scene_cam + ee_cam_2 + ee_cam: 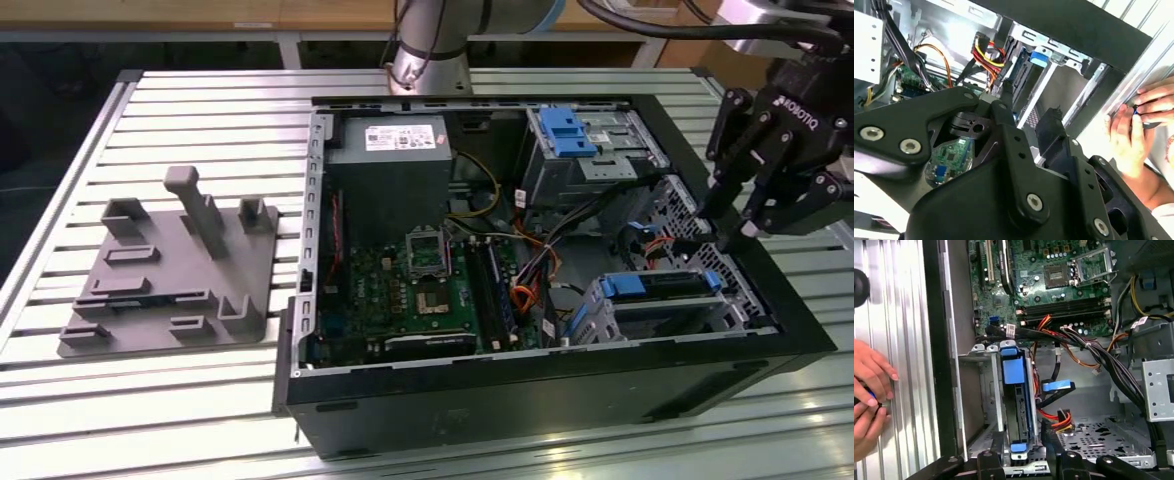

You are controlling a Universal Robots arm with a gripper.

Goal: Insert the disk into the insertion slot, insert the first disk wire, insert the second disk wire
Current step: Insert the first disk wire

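A: How is the arm [430, 45] standing?

B: In the exterior view its grey column rises behind the open computer case [534, 385]. The black tool [727, 228] comes down from the exterior view's right, pointing into the case just beside the insertion slot [591, 316].

A: And its grip?

B: Spread, pinching nothing. In the second wrist view the matte black fingers [1011, 135] stand apart, and bare metal shows through the gap between them.

A: Where is the disk [661, 285]?

B: Inside the slot. It is a flat dark slab framed by a bright blue plastic carrier. The slot around it is a boxy cage of thin sheet metal with perforated walls.

A: Any wires?

B: In the first wrist view a bundle of red, yellow and black wires [1061, 420] ends just beside the disk, and a black cable with a blue end [1056, 387] lies near it. I cannot tell whether either one is plugged in.

A: Anything outside the case?

B: A person's hands [869, 390] rest on the ribbed aluminium surface [200, 105] beside the case wall. A matte grey plastic fixture [167, 275] with upright posts sits well apart, on the exterior view's left.
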